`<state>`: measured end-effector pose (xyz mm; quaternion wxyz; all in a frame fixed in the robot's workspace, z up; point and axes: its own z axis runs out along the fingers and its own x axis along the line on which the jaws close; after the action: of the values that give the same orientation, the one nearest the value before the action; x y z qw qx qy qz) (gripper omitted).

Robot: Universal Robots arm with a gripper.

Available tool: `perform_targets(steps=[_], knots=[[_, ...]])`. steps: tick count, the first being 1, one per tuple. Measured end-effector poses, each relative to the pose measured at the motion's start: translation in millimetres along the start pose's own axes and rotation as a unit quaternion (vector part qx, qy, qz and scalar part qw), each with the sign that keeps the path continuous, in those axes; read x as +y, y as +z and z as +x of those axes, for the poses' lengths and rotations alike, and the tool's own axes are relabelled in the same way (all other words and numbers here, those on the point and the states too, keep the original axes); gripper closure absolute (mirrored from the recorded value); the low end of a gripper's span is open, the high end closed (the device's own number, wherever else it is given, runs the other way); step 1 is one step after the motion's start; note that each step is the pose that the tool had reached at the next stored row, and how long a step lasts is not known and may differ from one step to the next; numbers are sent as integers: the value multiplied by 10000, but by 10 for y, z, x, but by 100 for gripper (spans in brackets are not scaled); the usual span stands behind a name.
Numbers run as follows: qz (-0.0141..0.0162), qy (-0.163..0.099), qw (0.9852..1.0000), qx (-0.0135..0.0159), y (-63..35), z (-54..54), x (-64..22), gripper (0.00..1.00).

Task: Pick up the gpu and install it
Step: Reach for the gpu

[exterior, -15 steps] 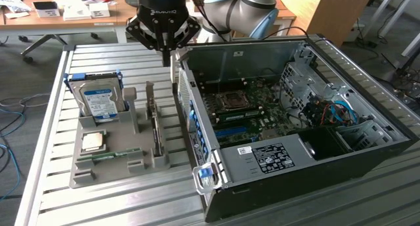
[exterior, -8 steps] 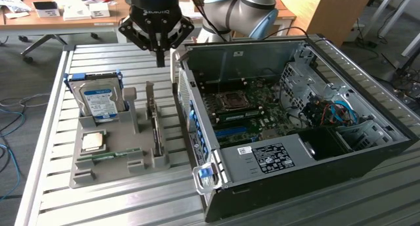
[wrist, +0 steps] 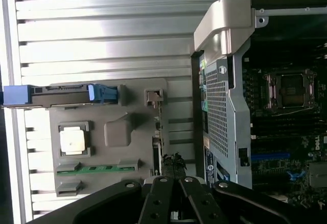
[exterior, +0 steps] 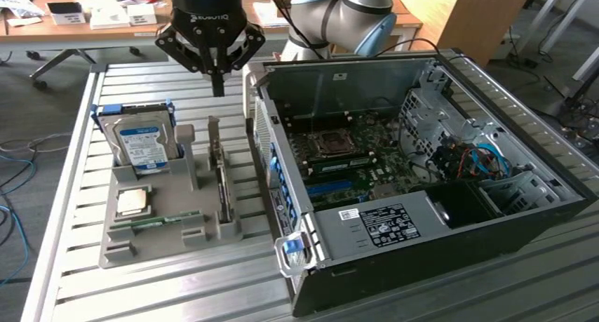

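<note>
The gpu stands on its edge in a slot of the grey holder tray, between the hard drive and the open computer case. Its grey end bracket points to the far side. Seen from the wrist, the gpu is a thin dark strip along the tray's edge. My gripper hangs above the far end of the card, clear of it, with its fingers shut together on nothing. The wrist view has the gripper closed just over the card's line.
The tray also holds a silver hard drive in blue rails, a processor chip and a green memory stick. The open computer case lies at the exterior view's right, its motherboard exposed. Everything rests on a slatted metal table.
</note>
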<state>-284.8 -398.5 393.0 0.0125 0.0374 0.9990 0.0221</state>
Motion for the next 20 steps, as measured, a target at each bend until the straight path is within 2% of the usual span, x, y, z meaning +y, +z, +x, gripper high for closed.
perform_targets(steps=[20], knots=[[0, 0, 10000, 0, -3, 101, -8, 89]])
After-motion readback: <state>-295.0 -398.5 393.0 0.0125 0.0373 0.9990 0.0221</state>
